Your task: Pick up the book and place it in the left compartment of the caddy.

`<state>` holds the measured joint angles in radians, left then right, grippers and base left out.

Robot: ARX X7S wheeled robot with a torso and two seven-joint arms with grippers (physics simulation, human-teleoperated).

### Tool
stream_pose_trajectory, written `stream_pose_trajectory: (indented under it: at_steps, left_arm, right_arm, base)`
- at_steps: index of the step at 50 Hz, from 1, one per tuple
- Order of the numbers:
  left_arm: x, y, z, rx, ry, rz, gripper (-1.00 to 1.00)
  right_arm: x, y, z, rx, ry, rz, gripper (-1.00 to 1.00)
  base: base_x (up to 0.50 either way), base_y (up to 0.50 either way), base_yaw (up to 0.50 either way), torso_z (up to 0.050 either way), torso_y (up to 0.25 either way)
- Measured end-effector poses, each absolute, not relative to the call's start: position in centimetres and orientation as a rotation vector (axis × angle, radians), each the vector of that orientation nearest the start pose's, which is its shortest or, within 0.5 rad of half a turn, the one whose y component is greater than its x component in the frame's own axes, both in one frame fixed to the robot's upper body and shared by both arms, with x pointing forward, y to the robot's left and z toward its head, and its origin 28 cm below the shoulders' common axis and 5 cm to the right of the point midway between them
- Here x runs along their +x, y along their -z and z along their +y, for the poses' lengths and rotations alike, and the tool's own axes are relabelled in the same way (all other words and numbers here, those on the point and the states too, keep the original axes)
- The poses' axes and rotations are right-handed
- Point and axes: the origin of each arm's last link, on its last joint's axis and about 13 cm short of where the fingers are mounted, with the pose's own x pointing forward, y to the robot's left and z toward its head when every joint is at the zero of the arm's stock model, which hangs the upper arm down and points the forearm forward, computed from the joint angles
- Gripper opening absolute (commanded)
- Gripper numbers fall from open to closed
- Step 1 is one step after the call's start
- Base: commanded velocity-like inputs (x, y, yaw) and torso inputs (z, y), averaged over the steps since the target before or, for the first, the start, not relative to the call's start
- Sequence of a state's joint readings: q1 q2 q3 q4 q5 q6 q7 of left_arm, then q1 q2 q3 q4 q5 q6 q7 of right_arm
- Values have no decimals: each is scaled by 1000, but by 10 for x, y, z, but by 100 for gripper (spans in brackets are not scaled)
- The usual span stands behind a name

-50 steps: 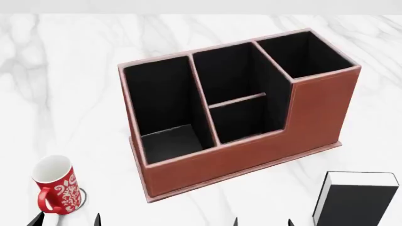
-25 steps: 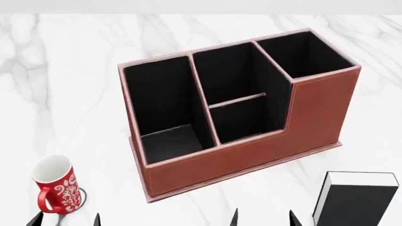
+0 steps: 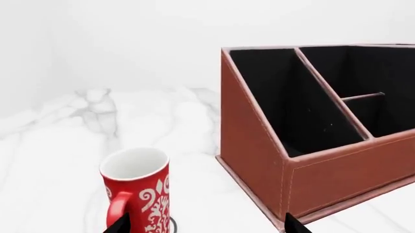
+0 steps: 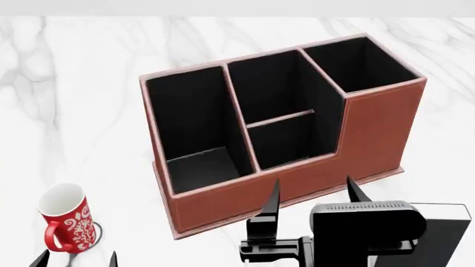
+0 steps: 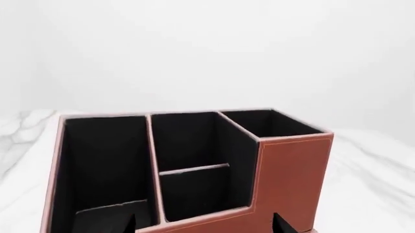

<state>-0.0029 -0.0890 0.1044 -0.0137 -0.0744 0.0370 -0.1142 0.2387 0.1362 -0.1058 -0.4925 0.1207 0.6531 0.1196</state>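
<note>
The caddy [image 4: 297, 161] stands right ahead of the right tool [image 4: 312, 194]; the mug [image 4: 65, 218] stands just ahead of the left tool [image 4: 77, 259].

The right tool [image 4: 312, 196] is matte black all over, with two slim, blade-like fingers [image 4: 271, 203] tapering to sharp points. Behind them sits a rounded black block with a finely ribbed top edge. The left tool [image 4: 78, 259] shows only two small black tips.

black book [image 4: 454, 236] stands right of the caddy [image 4: 371, 133], apparently upright, mostly hidden; left compartment [image 4: 189, 125] empty.
</note>
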Motion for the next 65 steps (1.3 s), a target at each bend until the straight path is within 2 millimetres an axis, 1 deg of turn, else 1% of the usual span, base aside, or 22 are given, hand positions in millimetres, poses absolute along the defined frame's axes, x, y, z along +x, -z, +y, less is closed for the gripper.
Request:
stream_pose_trajectory:
  at_steps: [11,23,39,65]
  left_arm:
    - [211,-12,206,16,-13,-20,100]
    - [212,-12,207,20,-18,-25,100]
    - [211,-11,206,19,-16,-26,100]
    - [212,-11,206,23,-15,-26,100]
  right_arm:
    - [240,-130,-97,-85,-36,-68,100]
    - [242,-132,-96,-100,-39,-67,100]
    - [242,-133,-95,-113,-31,-77,100]
    - [241,-133,-91,-137,-63,-84,100]
  base:
    - [0,0,0,0,0]
    - [0,-500,0,0,0]
    - [0,0,0,0,0]
    - [467,0,0,0,0]
